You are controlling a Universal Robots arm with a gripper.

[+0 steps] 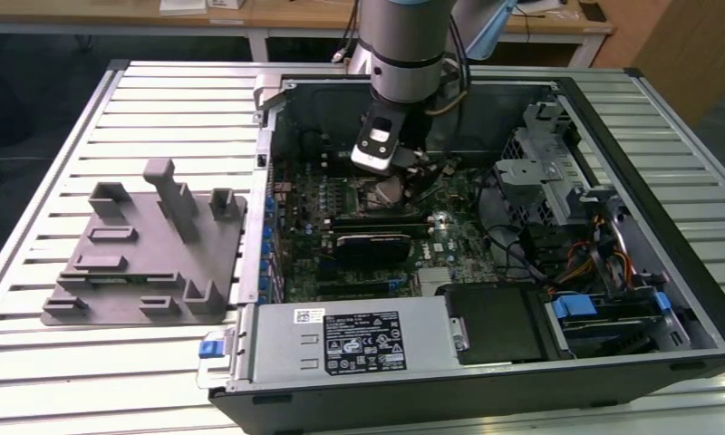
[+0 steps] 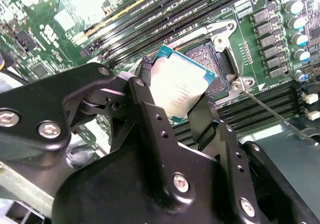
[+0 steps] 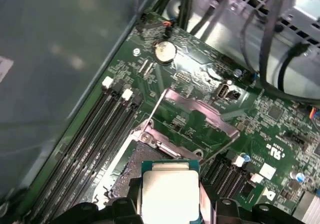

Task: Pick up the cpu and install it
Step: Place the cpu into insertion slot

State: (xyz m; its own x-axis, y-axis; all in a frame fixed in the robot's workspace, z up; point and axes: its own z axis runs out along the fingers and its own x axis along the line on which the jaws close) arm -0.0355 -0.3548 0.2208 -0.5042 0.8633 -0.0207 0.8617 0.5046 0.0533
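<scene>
The cpu [image 2: 181,85], a small square chip with a silvery top plate and a teal-green rim, sits tilted between the black fingers [image 2: 146,103] of my gripper [image 2: 175,108], which is shut on its two opposite edges. Just beyond it lies the open black-framed socket [image 2: 216,63] of the green motherboard [image 2: 260,43], and the chip hangs a little above that socket. In the first wrist view the cpu [image 3: 170,194] hovers beside the socket [image 3: 142,156], whose metal load plate [image 3: 200,119] is swung open. In the exterior view my gripper [image 1: 384,170] reaches down into the open computer case.
The grey fixture plate [image 1: 145,263] with upright posts lies on the slatted table [image 1: 48,163] at the exterior view's left. Inside the case wall [image 1: 264,181] are memory slots [image 2: 150,18], a thin socket lever [image 2: 272,111], cables [image 3: 270,58], a drive cage [image 1: 556,172] and the power supply [image 1: 351,340].
</scene>
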